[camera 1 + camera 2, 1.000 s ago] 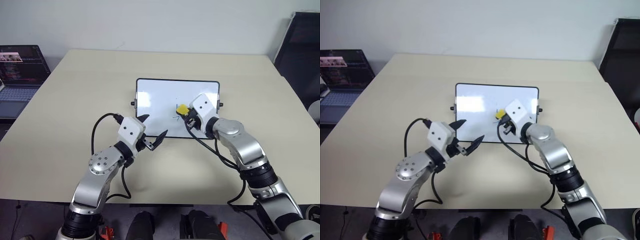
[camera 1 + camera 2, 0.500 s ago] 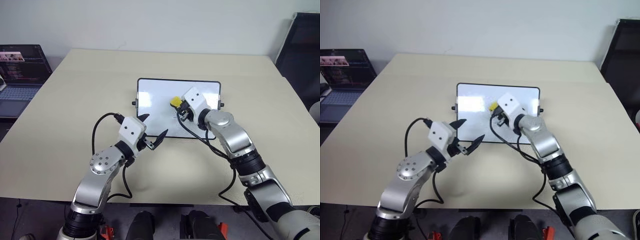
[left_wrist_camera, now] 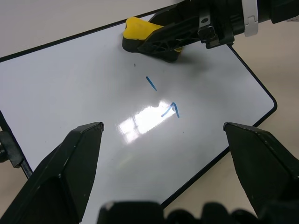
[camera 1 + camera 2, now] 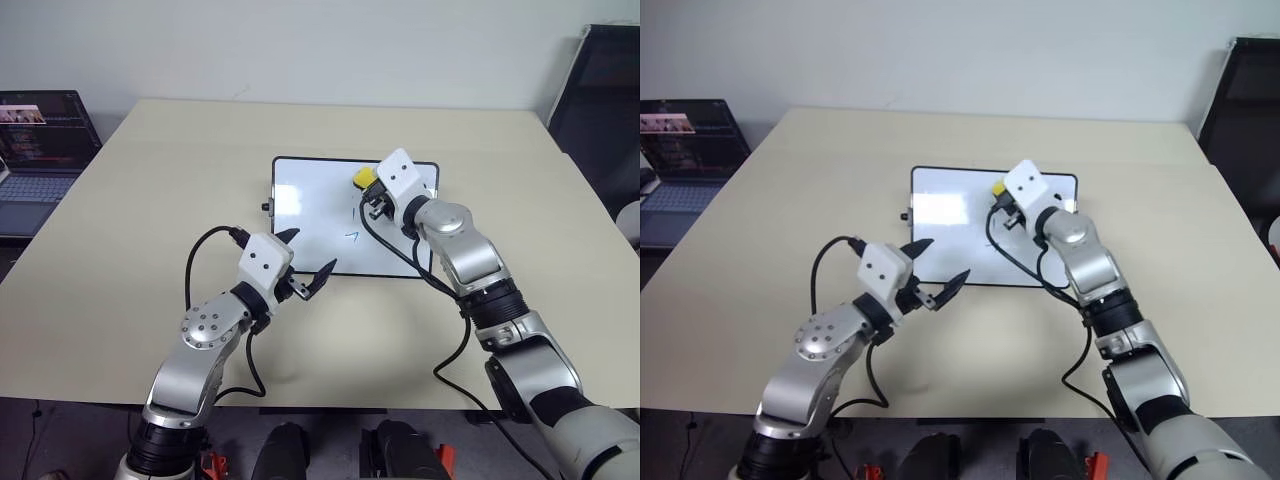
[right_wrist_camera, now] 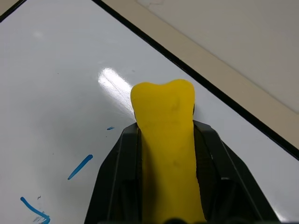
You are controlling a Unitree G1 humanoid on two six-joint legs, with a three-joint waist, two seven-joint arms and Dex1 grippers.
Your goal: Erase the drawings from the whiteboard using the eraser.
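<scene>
Only a stroke (image 3: 151,83) and "7" (image 3: 171,110) remain; right fingers (image 5: 117,172) clamp eraser (image 5: 168,140), left fingers (image 3: 70,163) wide.

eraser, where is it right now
The eraser is clamped in the right gripper at the far edge of the whiteboard, just beyond the short blue stroke.

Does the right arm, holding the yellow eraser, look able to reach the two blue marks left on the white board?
Probably yes. The right gripper holds the yellow eraser on the glossy whiteboard, near the short blue stroke and the 7-like mark; nothing lies between.
</scene>
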